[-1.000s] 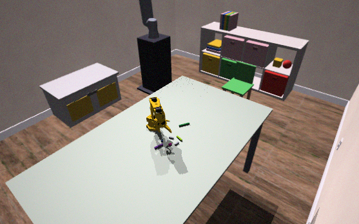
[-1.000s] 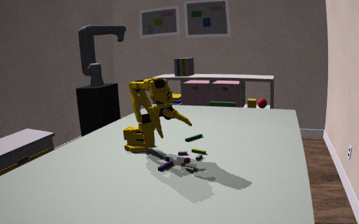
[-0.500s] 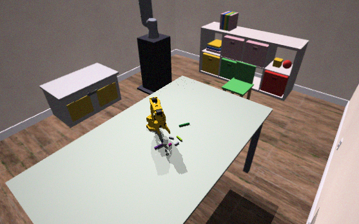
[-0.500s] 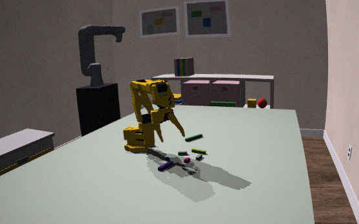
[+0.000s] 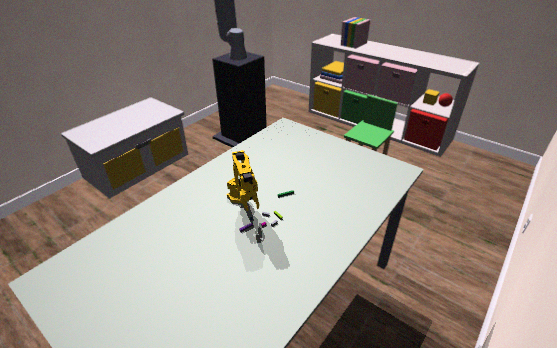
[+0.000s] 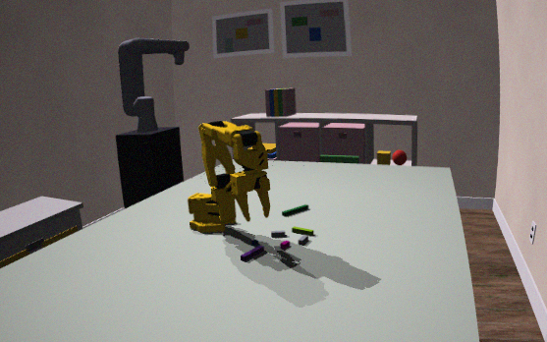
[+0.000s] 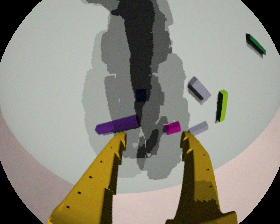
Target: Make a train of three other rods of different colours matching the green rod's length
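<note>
Seven rods (image 5: 286, 193) (image 6: 295, 210) (image 7: 255, 44) scattered on pale table (image 5: 169, 250) (image 6: 141, 295) (image 7: 41, 75).
</note>
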{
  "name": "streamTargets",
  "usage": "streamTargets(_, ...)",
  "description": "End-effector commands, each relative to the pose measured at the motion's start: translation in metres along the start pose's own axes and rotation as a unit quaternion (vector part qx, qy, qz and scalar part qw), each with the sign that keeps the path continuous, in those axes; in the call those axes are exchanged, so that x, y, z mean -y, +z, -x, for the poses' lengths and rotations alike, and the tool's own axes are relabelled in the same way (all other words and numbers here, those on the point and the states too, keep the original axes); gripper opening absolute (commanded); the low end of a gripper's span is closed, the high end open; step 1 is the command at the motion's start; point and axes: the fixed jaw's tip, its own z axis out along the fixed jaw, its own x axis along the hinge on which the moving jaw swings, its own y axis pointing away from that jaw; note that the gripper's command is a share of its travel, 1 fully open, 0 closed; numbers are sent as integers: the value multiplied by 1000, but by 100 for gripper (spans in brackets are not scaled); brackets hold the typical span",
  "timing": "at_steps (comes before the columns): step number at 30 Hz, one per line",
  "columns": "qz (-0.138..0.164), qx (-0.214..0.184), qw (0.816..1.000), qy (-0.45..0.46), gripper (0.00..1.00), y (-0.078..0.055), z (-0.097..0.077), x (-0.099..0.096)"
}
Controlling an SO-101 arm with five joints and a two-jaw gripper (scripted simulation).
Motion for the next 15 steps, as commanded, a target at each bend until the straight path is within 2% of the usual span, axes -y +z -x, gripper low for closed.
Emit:
streamTargets(1,-1,-14,999,-30,21,-3,-5,1)
streamTargets(15,-1,-8,998,-57,19,-1,-3,2)
